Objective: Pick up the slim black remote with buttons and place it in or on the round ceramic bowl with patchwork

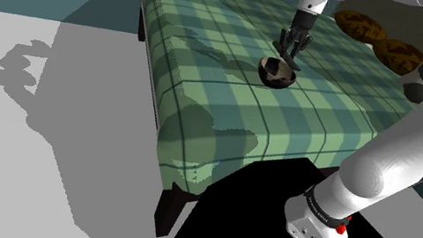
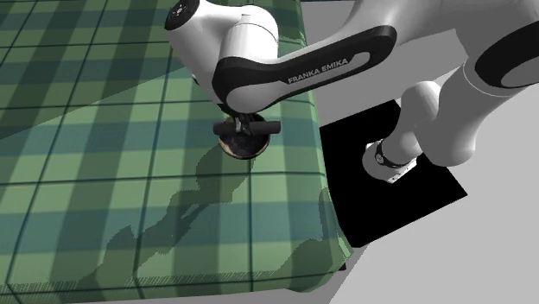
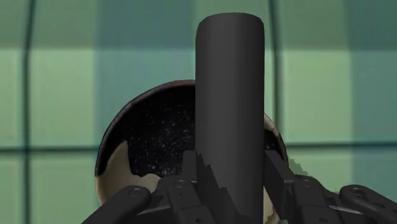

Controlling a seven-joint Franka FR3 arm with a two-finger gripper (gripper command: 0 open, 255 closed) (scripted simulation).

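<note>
A slim dark remote [image 3: 230, 95] stands between my fingers, and my gripper [image 3: 232, 168] is shut on it. Its visible face is plain; no buttons show. Directly below it lies the round bowl [image 3: 143, 137], dark and speckled inside with a cream and brown rim. In the shoulder view the gripper [image 1: 291, 51] hangs just above and behind the bowl [image 1: 277, 72] on the green plaid surface. In the second exterior view the hand [image 2: 246, 126] and remote cover only the upper part of the bowl [image 2: 244, 148].
The bowl rests on a bench [image 1: 216, 34] covered in green plaid cloth, with dark legs. Two patterned brown cushions [image 1: 360, 26] lie at its far end near the arm. My stand [image 1: 316, 233] sits on a black patch of floor beside the bench's near corner.
</note>
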